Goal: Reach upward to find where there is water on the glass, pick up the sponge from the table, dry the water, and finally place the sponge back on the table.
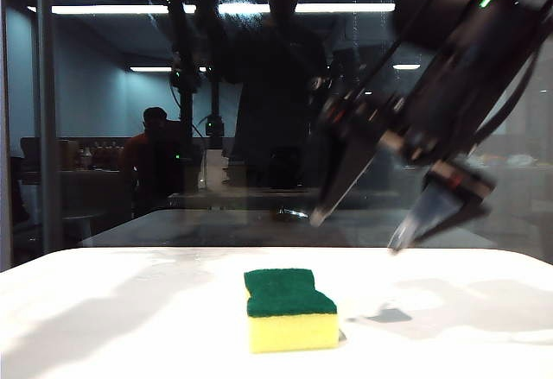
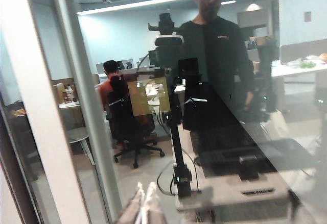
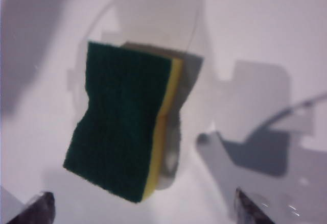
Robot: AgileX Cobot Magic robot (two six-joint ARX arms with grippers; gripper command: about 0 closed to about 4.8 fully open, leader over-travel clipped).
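The sponge (image 1: 289, 310), yellow foam under a green scouring top, lies flat on the white table (image 1: 104, 318). My right gripper (image 1: 356, 234) hangs open above and to the right of it, fingers pointing down at the table, nothing held. In the right wrist view the sponge (image 3: 122, 127) lies ahead of the right gripper (image 3: 143, 208), apart from both fingertips (image 3: 38, 208). My left gripper (image 2: 145, 185) is shut and empty, pointing at the glass (image 2: 255, 106). The dark glass (image 1: 104, 137) stands behind the table. I can make out drops of water on it.
A grey vertical frame bar (image 1: 45, 111) crosses the pane at the left; the left wrist view also shows this frame bar (image 2: 82, 106). The pane mirrors a standing person, a seated person and ceiling lights. The table's far edge meets the glass.
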